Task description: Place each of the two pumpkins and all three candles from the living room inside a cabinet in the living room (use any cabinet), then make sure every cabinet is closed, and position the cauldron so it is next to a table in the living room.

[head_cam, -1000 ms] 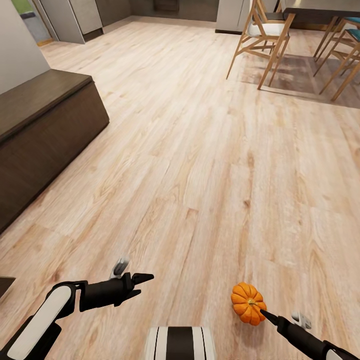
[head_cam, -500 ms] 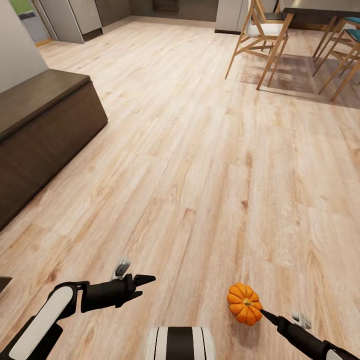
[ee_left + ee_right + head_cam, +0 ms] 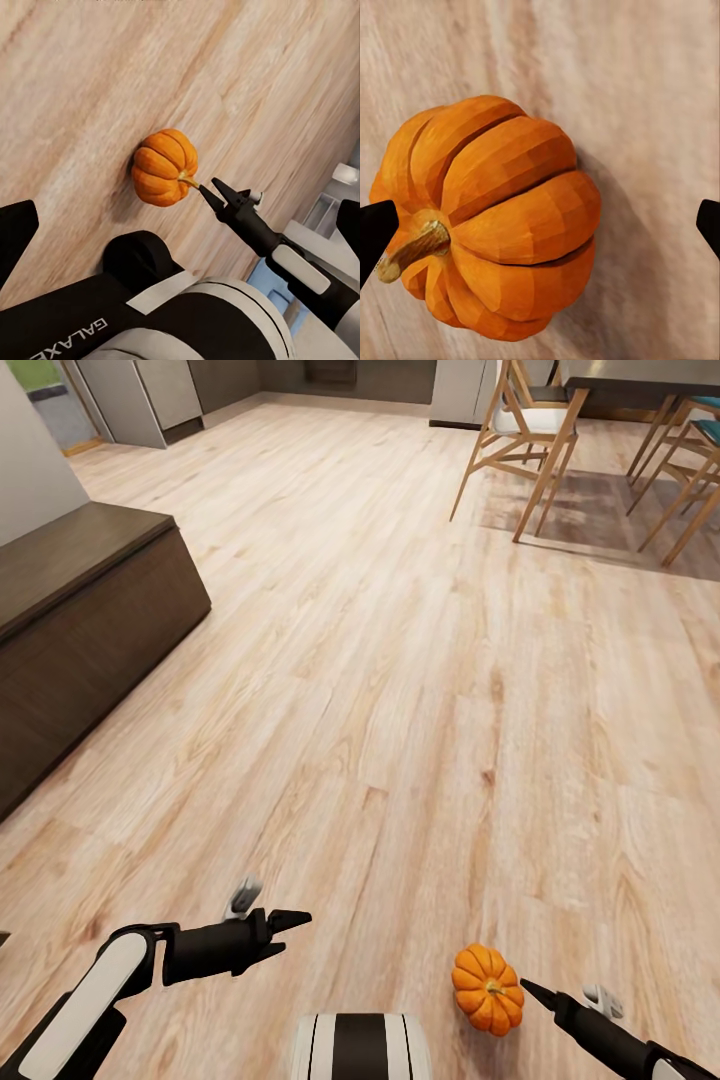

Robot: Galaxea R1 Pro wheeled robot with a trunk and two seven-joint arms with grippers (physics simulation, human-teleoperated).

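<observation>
Pumpkin (image 3: 487, 989) on pale plank floor (image 3: 400, 660); dark cabinet (image 3: 80, 620) at left

A broad stretch of pale wood-plank floor (image 3: 400, 690) lies open ahead, with nothing standing on it between the arms and the far room. Along its left edge runs the long low dark-brown wooden cabinet (image 3: 80, 620), its flat front shut and flush. At the far right corner, slanted light-wood chair legs (image 3: 520, 470) and a dark-topped dining table (image 3: 640, 385) crowd the way. Near the floor's near edge lies a small bright-orange ribbed pumpkin (image 3: 487, 990), upright just beside the black right gripper (image 3: 532, 990), whose fingertips (image 3: 376, 229) stand wide to either side of it in the right wrist view. The left gripper (image 3: 290, 916) has free floor before it.
</observation>
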